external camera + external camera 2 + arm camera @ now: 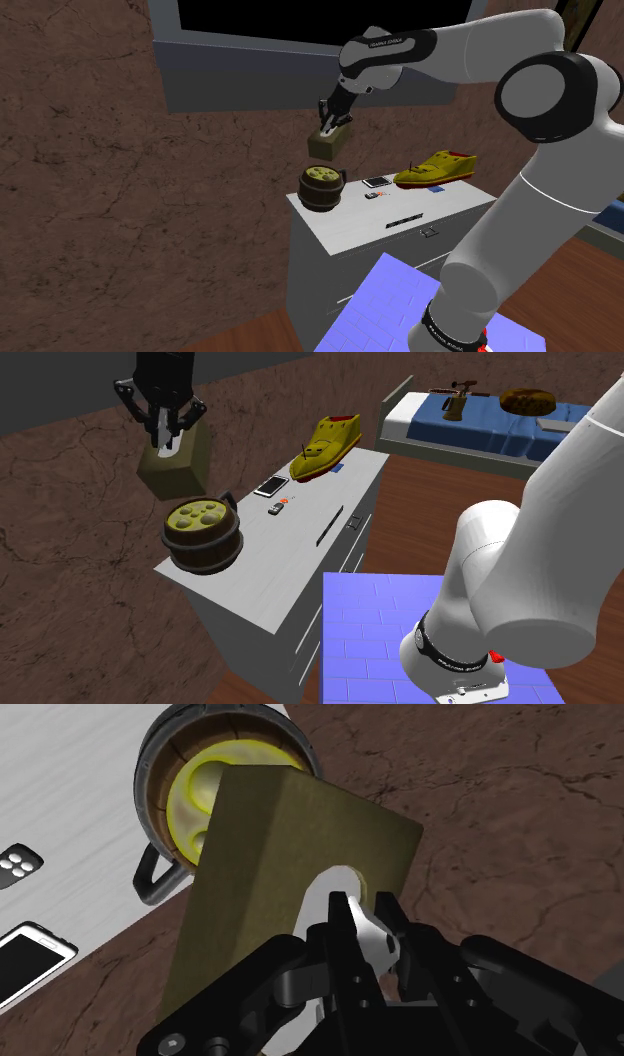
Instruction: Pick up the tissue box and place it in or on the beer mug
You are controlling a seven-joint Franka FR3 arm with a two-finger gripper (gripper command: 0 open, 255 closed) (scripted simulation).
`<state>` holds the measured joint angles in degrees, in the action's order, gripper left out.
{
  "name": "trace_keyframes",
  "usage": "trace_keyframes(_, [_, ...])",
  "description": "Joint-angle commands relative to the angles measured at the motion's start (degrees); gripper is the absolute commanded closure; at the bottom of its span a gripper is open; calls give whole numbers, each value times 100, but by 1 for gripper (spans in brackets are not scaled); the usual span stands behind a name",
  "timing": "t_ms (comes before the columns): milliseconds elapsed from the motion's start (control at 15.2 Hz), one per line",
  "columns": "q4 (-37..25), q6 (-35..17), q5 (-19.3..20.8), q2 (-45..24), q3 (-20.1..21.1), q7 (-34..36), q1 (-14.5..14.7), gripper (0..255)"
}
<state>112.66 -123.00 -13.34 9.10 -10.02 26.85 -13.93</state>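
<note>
Sitting on my blue tiled stand (385,300), I've got a white dresser (400,205) right in front of me with drawers down its front. On its top there's a phone (377,182), a little key-fob thing (277,509) and a yellow shoe (435,168), all bunched toward one end. The beer mug (321,187), a dark barrel-looking one with yellow stuff inside, stands alone at the other end. Floor is reddish-brown wood and walls are cracked brown. Further back in the second exterior view there's a bed (480,422) with a blue cover, and past the dresser in the shoulder view a framed black area (260,20).

Writing-wise: there's lettering on my wrist band, but I can't read it.

My pincer (330,122) is clamped on the olive tissue box (328,143), fingers pinched at the white oval opening on top. The box hangs under the pincer in the air above the mug, not touching it.
</note>
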Motion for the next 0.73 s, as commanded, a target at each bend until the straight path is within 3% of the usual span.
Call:
trace_keyframes(0, [179, -188, -17, -46, -37, -64, -29, 255])
trace_keyframes(660, [761, -860, -170, -157, -37, -274, -14, 255])
